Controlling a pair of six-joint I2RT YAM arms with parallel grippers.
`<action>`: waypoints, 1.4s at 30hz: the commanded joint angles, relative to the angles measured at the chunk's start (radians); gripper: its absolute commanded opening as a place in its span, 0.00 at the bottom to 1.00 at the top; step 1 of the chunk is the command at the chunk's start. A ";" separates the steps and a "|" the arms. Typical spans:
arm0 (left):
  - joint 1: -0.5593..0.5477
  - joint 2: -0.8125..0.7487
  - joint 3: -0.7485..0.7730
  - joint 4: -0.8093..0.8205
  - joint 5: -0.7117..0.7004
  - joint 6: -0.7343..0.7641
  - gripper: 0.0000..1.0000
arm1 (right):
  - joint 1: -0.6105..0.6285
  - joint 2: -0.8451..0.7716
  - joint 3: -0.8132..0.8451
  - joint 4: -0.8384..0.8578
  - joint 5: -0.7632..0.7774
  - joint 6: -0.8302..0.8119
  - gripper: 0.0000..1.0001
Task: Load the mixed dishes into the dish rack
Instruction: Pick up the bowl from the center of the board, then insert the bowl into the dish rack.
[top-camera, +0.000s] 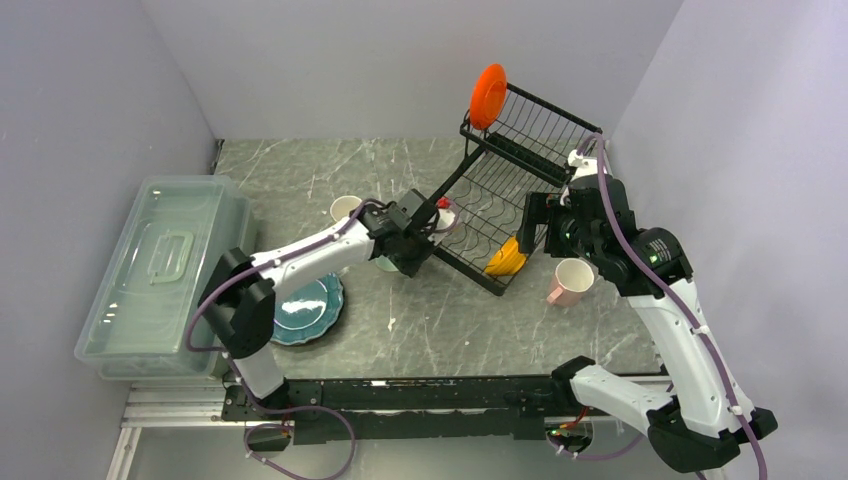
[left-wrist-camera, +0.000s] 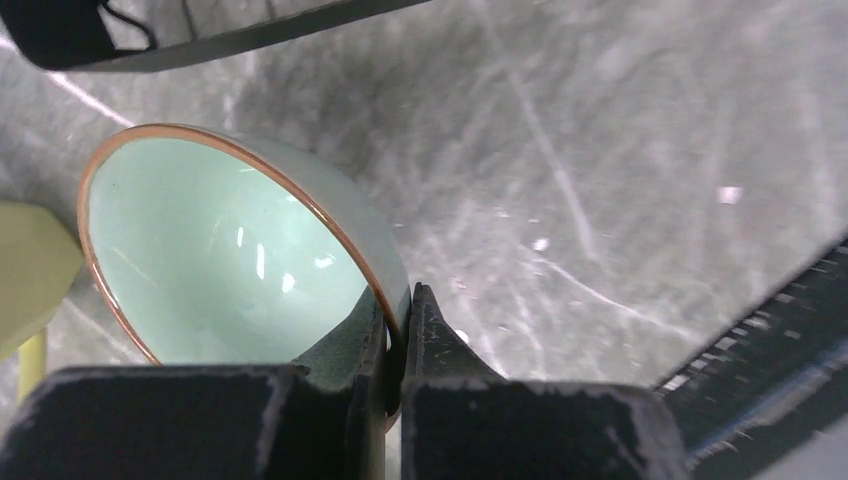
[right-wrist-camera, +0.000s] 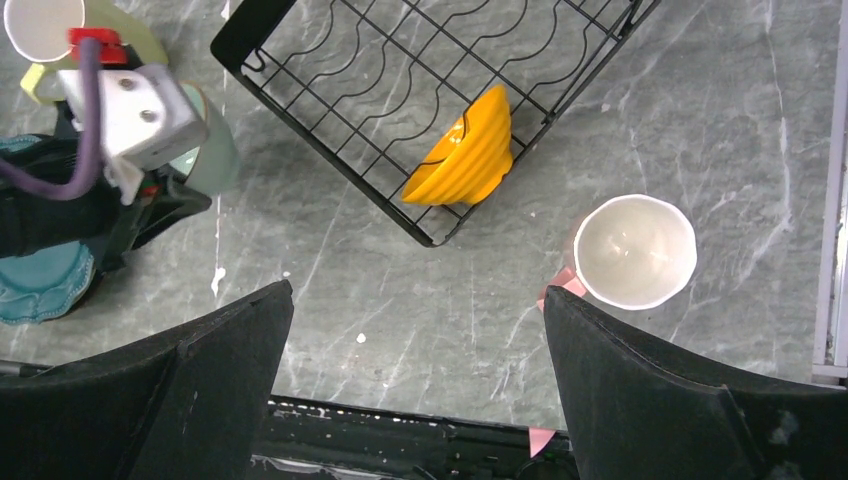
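My left gripper (left-wrist-camera: 400, 335) is shut on the rim of the pale green bowl (left-wrist-camera: 220, 250), one finger inside and one outside, holding it tilted just left of the black wire dish rack (top-camera: 500, 190). In the top view the left gripper (top-camera: 402, 258) and the bowl (top-camera: 385, 264) are at the rack's near left corner. My right gripper (right-wrist-camera: 417, 292) is open and empty, high above the table near the rack's front. An orange-yellow bowl (right-wrist-camera: 465, 155) leans in the rack's lower tray. A small orange-red plate (top-camera: 488, 95) stands on the top tier. The pink mug (right-wrist-camera: 635, 250) stands right of the rack.
The pale yellow mug (top-camera: 345, 208) stands behind my left wrist. Teal plates (top-camera: 308, 308) lie stacked near the left arm's base. A clear lidded bin (top-camera: 160, 275) fills the left side. Grey walls close in the back and both sides.
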 joint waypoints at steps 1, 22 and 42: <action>-0.010 -0.110 0.094 -0.024 0.199 -0.049 0.00 | 0.002 -0.004 0.006 0.042 -0.001 -0.018 1.00; 0.127 0.031 0.219 0.544 1.048 -0.418 0.00 | 0.002 -0.050 0.028 -0.010 0.017 -0.018 1.00; 0.241 0.444 0.146 1.871 1.204 -1.331 0.00 | 0.002 -0.058 -0.003 -0.010 0.018 -0.020 1.00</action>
